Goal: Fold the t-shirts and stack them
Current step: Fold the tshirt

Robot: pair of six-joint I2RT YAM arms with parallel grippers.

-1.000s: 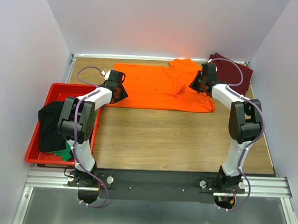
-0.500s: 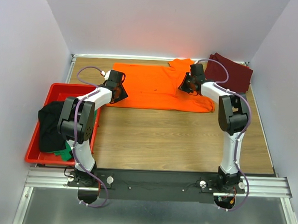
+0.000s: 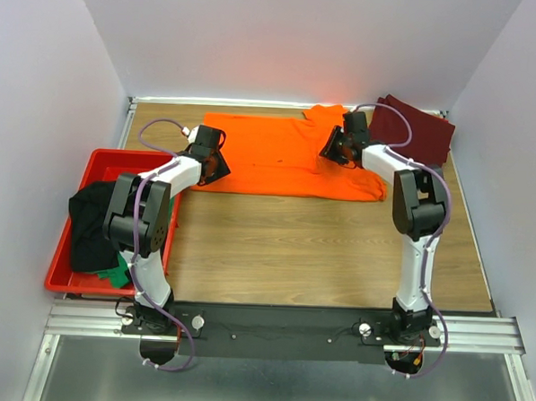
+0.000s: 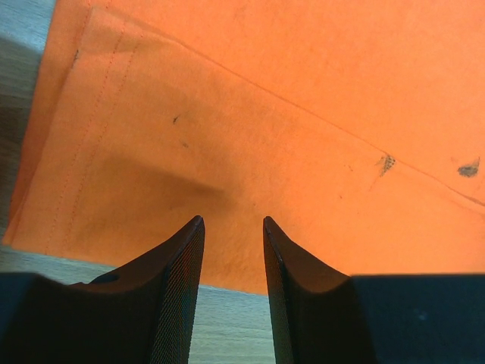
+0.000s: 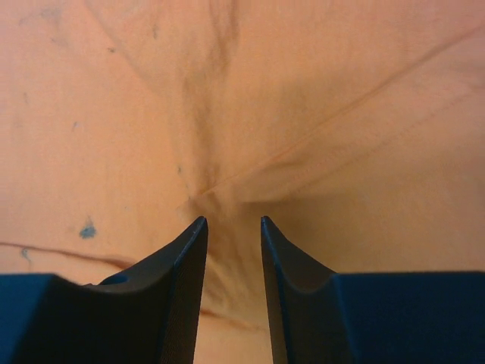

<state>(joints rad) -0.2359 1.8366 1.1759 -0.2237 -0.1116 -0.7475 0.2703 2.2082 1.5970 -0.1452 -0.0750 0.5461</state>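
On the spread orange t-shirt [image 3: 270, 156], the right gripper [image 5: 233, 224] is open above a puckered ridge, while the left gripper [image 4: 233, 227] sits at the hem, fingers narrowly apart, grip unclear; best lift both evenly.

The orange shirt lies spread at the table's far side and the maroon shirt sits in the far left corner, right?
No, the top external view shows the maroon shirt in the far right corner; the orange shirt does lie spread at the table's far side.
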